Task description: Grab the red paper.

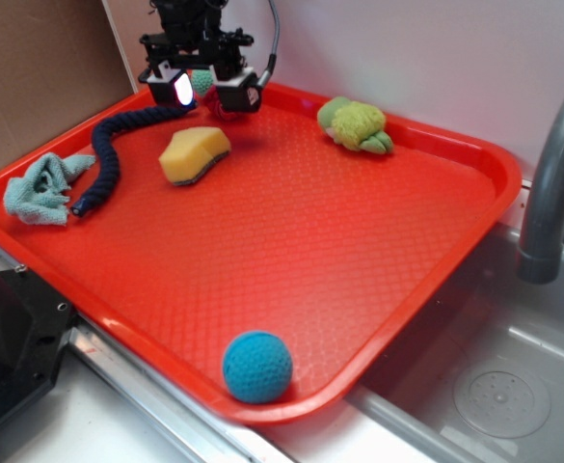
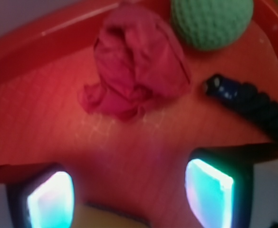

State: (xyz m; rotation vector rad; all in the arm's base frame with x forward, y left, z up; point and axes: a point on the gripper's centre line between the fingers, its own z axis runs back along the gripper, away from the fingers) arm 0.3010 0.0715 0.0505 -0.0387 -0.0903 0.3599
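The red paper (image 2: 136,61) is a dark crimson crumpled wad lying on the red-orange tray (image 2: 43,123) near its far rim, just right of a small green knitted ball (image 2: 212,21). My gripper (image 2: 129,194) is open and empty, and its two lit pads (image 2: 51,199) stand apart, short of the paper. In the exterior view the gripper (image 1: 209,94) hangs over the tray's far left corner. The green ball (image 1: 201,82) shows between the fingers, and the paper is mostly hidden behind them.
A dark blue rope (image 1: 118,145) ends close to the left of the paper (image 2: 243,97). On the tray (image 1: 310,251) lie a yellow sponge (image 1: 195,154), a teal cloth (image 1: 42,188), a green plush (image 1: 357,125) and a blue ball (image 1: 257,367). A grey faucet (image 1: 551,183) and a sink (image 1: 494,386) are on the right.
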